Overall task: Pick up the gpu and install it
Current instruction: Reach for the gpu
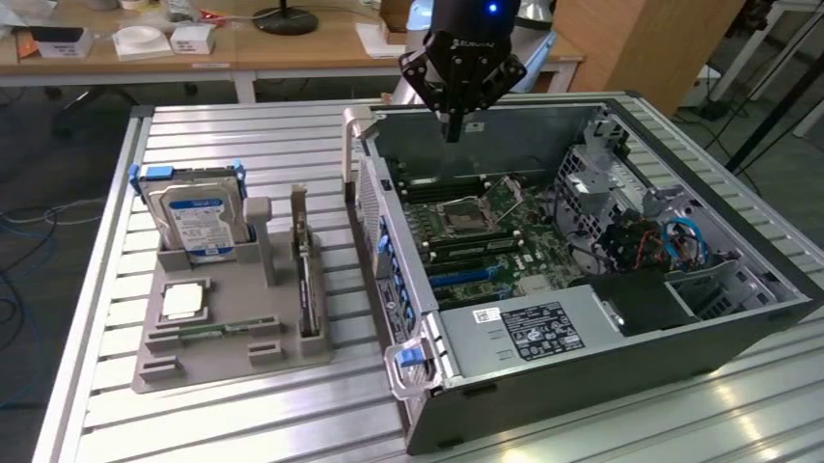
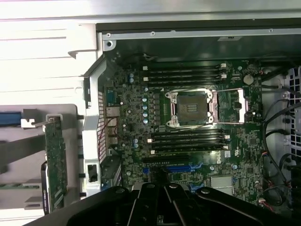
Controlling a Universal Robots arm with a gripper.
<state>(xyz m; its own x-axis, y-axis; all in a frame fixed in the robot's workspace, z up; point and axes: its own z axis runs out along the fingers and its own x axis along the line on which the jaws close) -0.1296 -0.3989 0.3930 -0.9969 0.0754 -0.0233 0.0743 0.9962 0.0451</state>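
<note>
Lower left of the exterior view: one grey moulded tray (image 1: 232,371) carries one long, dark, flat gpu (image 1: 305,280) with a silvery end bracket, standing on edge in its slot. Beside it are one silver blue-labelled hard drive (image 1: 200,227), one small green memory stick (image 1: 219,331) and one square silvery chip (image 1: 184,301). At the exterior view's right lies one open black computer case (image 1: 580,386), its motherboard exposed. Above the case's far wall, upper centre, the arm's black pincer (image 1: 453,133) hangs closed and empty, well apart from the gpu. Everything rests on a ribbed aluminium desk (image 1: 258,135); wooden tables (image 1: 296,53) line the room behind.
</note>
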